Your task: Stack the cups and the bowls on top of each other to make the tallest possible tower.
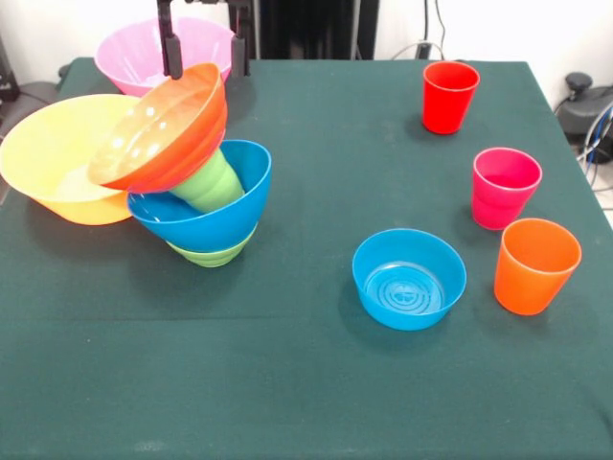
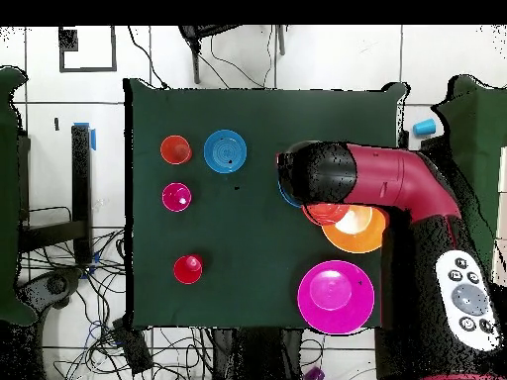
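The tower stands at the left of the front view. Its base is the small green bowl [image 1: 215, 254], with the wide blue bowl [image 1: 201, 220] on it. The light green cup [image 1: 211, 182] lies tilted in the blue bowl. The shallow orange-red bowl [image 1: 163, 129] leans steeply on the cup. My gripper [image 1: 206, 69] is open high up, nearer the front camera than this bowl. The red cup [image 1: 448, 96], magenta-pink cup [image 1: 505, 187], orange cup [image 1: 536, 265] and small translucent blue bowl [image 1: 409, 278] stand apart at the right.
The big yellow-orange bowl [image 1: 57, 158] touches the tower's left side, and the big pink bowl [image 1: 144, 48] stands behind it. In the overhead view my arm [image 2: 396, 178] covers the tower. The pink bowl [image 2: 336, 296] and the yellow-orange bowl [image 2: 361, 233] show beside it.
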